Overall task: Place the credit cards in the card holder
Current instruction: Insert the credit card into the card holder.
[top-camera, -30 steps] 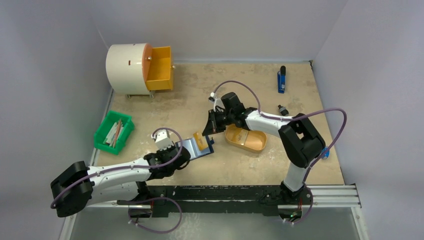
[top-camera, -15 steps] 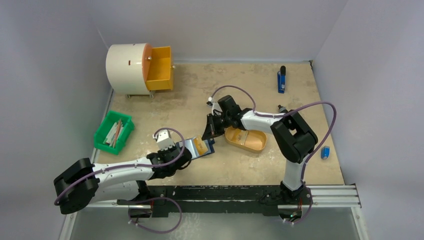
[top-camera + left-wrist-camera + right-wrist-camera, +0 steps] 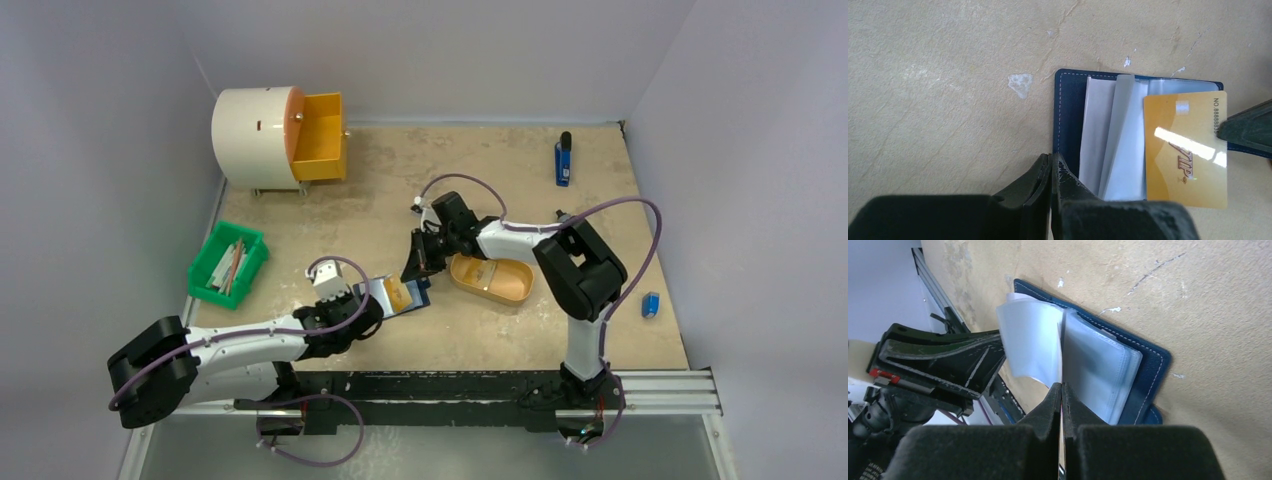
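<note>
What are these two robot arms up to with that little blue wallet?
They are working together to load a card. The left gripper is shut on the edge of the open navy card holder, which lies on the table. The right gripper pinches a gold card by one end and holds it over the clear sleeves. The card does not look tucked into a pocket yet.

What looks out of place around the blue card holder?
The gold card lies slightly crooked over the clear sleeves of the card holder, not in a pocket, with the right gripper pinching its edge. The sleeves fan up loose. Nothing looks spilled or damaged.
</note>
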Motion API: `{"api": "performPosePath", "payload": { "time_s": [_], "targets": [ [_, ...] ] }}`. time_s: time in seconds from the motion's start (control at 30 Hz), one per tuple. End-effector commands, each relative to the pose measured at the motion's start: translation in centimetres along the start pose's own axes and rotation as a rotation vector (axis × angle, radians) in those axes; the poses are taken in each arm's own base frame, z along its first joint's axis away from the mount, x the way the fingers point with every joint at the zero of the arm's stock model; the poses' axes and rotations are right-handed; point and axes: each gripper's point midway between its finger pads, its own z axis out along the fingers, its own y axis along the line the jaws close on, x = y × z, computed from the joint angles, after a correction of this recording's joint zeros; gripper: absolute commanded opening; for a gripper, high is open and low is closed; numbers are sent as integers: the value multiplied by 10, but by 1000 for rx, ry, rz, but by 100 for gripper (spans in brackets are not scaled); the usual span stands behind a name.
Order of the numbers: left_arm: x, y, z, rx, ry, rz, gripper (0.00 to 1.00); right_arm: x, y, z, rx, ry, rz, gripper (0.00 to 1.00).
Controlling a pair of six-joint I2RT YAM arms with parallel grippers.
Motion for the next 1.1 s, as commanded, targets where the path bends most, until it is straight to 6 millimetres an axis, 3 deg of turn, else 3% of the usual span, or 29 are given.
{"api": "performPosePath", "payload": {
  "time_s": [0.0, 0.47, 1.07],
  "targets": [
    [-6, -2, 2, 5, -31, -22, 2, -6, 11, 2, -25, 2, 0, 0],
    [-4, -2, 3, 7, -28, -25, 0, -7, 1, 10, 7, -9, 67, 0],
    [-3, 2, 2, 1, -26, -24, 0, -2, 9, 32, -19, 7, 70, 0]
  ]
}}
